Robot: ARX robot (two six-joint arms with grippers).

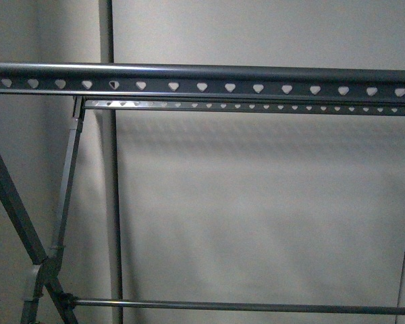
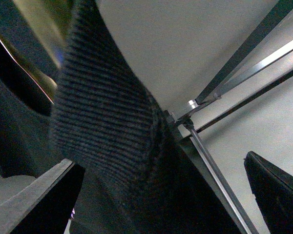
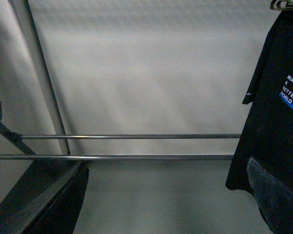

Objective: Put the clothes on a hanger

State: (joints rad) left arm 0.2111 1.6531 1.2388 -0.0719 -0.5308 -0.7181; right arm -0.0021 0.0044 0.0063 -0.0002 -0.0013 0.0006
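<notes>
The hanger, a grey rack with heart-shaped holes along its top rails, spans the front view; neither the clothes nor a gripper shows there. In the right wrist view the clothes, a black T-shirt with white lettering, hang at one side beside the rack's thin lower bars. My right gripper is open and empty, and one of its fingertips is in front of the shirt's hem. In the left wrist view, dark ribbed fabric of the clothes fills the space between the fingers of my open left gripper.
A plain pale wall stands behind the rack. Slanted legs cross at the left of the front view, with a low crossbar. A thin metal hook shape shows above the shirt's shoulder. Rack rails run past the left gripper.
</notes>
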